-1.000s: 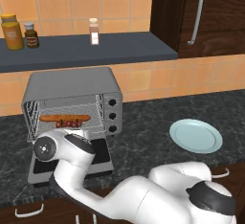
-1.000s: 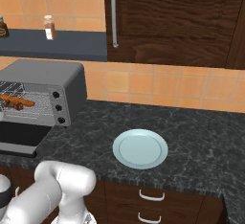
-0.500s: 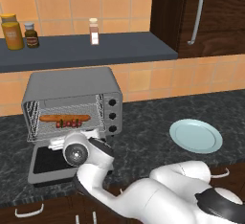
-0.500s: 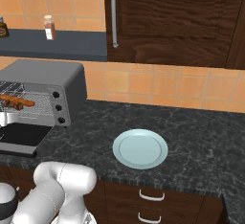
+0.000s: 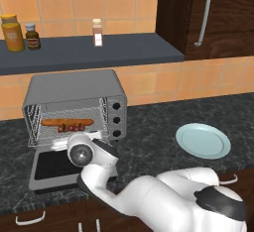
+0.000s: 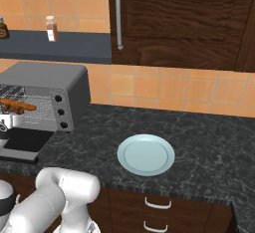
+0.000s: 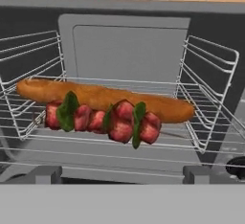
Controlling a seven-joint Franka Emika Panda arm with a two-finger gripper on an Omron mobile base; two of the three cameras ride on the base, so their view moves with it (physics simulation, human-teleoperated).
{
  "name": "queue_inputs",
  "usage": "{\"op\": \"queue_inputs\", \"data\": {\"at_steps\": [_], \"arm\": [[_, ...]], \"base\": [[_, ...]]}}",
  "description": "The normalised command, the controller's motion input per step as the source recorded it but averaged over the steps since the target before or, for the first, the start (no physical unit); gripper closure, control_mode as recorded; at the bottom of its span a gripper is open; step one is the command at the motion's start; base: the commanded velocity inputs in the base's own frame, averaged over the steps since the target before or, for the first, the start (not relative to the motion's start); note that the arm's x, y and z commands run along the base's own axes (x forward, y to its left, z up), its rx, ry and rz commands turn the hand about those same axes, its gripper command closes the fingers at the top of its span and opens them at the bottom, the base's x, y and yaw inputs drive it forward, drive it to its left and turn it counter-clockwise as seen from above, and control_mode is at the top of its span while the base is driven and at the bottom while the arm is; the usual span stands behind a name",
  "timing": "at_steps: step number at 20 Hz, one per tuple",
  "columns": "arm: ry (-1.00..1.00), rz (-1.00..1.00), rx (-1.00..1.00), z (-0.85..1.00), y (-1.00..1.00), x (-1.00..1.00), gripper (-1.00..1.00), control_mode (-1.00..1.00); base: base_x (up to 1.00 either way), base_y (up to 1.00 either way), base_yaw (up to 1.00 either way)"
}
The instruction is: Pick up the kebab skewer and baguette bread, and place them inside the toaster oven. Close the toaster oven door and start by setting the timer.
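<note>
Both foods, baguette (image 7: 103,96) and skewer (image 7: 103,118), lie on the oven (image 5: 74,94) rack; my end effector has backed out, fingers apart, so pushing the rack in comes next.

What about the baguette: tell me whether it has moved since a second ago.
No. The baguette bread lies at the same spot in the toaster oven, just behind the kebab skewer, as before.

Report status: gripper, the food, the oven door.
Gripper open, empty, in front of the toaster oven. Kebab skewer and baguette bread both on the rack inside. Toaster oven door down, not yet closed. Rack still sticking out, in the door's way.
</note>
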Motion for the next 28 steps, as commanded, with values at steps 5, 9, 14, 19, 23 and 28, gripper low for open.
{"op": "queue_inputs", "data": {"at_steps": [5, 9, 14, 19, 23, 28], "arm": [[-0.02, -0.02, 0.01, 0.00, 0.39, -0.12, -1.00, -1.00], [0.00, 0.00, 0.07, -0.08, 0.08, -0.01, -1.00, -1.00], [0.00, 0.00, 0.11, -0.17, 0.00, 0.00, -1.00, -1.00], [0.00, 0.01, 0.03, -0.12, -0.05, 0.02, -1.00, -1.00], [0.00, 0.00, 0.00, 0.00, 0.00, 0.20, -1.00, -1.00], [0.00, 0.00, 0.00, 0.00, 0.00, 0.06, -1.00, -1.00]], "base": [[0.00, 0.00, 0.00], [0.00, 0.00, 0.00], [0.00, 0.00, 0.00], [0.00, 0.00, 0.00], [0.00, 0.00, 0.00], [0.00, 0.00, 0.00]]}}
